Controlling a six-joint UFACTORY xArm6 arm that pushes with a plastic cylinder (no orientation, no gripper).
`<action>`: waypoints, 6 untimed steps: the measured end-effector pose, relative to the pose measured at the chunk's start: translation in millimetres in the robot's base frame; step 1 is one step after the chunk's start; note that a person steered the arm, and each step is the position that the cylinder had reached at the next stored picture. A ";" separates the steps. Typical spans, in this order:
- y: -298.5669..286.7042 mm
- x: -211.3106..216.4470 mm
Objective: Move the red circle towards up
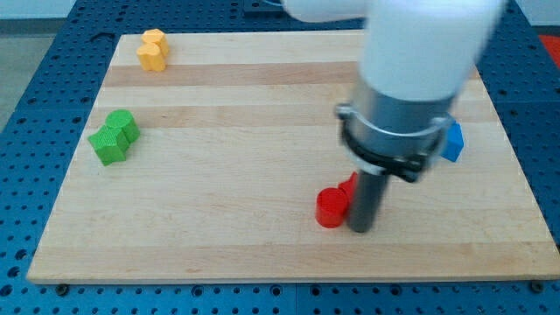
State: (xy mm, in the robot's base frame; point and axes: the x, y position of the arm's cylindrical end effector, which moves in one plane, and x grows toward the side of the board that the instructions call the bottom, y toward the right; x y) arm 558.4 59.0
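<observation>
The red circle (331, 208) lies on the wooden board (219, 175) low and right of centre. Another red block (350, 186) shows just above and to its right, mostly hidden behind the rod, so its shape is unclear. My tip (360, 229) rests on the board right beside the red circle, on its right and slightly lower, touching or nearly touching it. The arm's white and grey body covers the board's upper right.
A green block (115, 137) lies at the left. A yellow block (153, 50) lies at the top left. A blue block (451, 142) peeks out at the right, partly hidden behind the arm. The blue pegboard table surrounds the board.
</observation>
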 end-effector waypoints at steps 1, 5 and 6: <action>-16.2 -4.3; -59.9 -22.3; -60.2 -41.7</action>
